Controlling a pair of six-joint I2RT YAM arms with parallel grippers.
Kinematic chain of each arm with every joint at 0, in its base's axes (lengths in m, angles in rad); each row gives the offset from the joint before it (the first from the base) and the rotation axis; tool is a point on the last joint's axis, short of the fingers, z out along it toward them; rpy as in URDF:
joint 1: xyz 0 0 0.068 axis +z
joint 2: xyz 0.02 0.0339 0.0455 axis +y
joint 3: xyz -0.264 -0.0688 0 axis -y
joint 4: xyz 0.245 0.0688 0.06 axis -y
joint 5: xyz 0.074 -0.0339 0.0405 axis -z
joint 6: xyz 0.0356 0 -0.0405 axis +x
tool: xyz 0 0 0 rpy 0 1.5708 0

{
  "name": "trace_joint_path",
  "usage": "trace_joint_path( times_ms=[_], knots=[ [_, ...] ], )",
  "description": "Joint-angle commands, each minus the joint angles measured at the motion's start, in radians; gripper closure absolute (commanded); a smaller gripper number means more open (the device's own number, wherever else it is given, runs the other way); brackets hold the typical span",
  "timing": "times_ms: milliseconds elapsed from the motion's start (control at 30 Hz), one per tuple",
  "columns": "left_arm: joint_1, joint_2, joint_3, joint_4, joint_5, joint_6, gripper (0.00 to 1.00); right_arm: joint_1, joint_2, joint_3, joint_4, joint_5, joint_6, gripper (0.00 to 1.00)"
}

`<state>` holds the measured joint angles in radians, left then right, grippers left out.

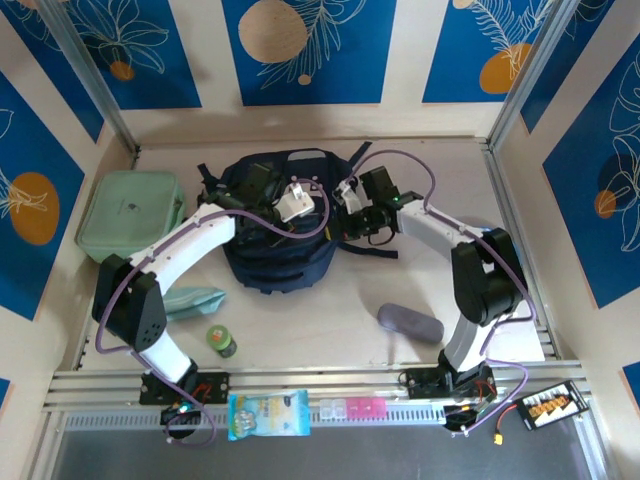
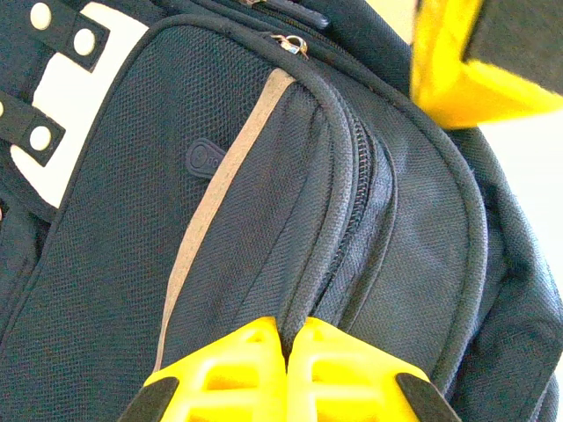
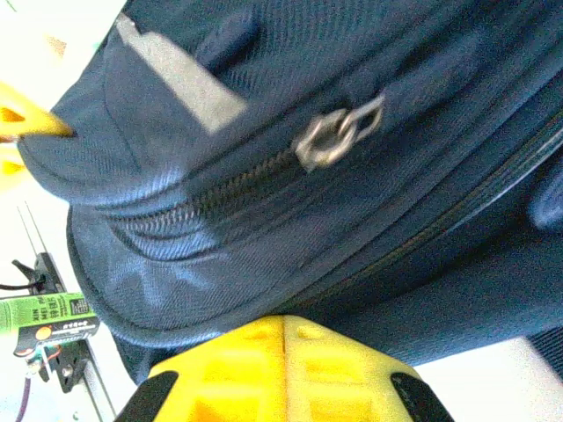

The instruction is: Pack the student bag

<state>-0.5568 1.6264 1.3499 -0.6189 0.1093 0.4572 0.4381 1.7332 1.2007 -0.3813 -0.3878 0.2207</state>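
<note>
The student bag, dark navy with grey trim, lies in the middle of the table. My left gripper reaches over it from the left. In the left wrist view it is shut on a raised fold of the bag beside a zip line. My right gripper is at the bag's right side. In the right wrist view its jaws are shut, tips against the bag's lower rim, with no fabric visible between them. A metal zip pull sits above, away from the jaws.
A mint green case lies at the left, a teal pouch and a green bottle near the left arm's base. A grey oblong case lies right of centre. A snack pack and a pill box rest on the front rail.
</note>
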Motion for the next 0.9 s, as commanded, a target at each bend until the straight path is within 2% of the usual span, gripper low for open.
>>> trace_joint_path(
  times_ms=[0, 100, 233, 433, 633, 867],
  knots=[
    [-0.002, -0.001, 0.040, 0.060, 0.001, -0.009, 1.00, -0.018, -0.060, -0.022, 0.057, 0.058, 0.067, 0.94],
    [-0.001, -0.017, 0.025, 0.060, 0.025, 0.005, 1.00, -0.052, -0.078, -0.011, 0.075, 0.116, 0.094, 0.87],
    [-0.001, -0.033, 0.001, 0.066, 0.046, 0.006, 1.00, -0.051, -0.006, 0.093, 0.017, 0.178, 0.058, 0.76],
    [0.000, -0.040, 0.003, 0.052, 0.048, 0.018, 1.00, -0.048, 0.123, 0.227, -0.041, 0.199, 0.021, 0.72],
    [-0.001, -0.041, -0.002, 0.040, 0.038, 0.038, 1.00, -0.072, 0.164, 0.225, -0.015, 0.132, 0.054, 0.66],
    [0.000, -0.027, 0.000, 0.029, 0.038, 0.041, 1.00, -0.090, 0.222, 0.226, -0.013, 0.024, 0.074, 0.65]
  ],
)
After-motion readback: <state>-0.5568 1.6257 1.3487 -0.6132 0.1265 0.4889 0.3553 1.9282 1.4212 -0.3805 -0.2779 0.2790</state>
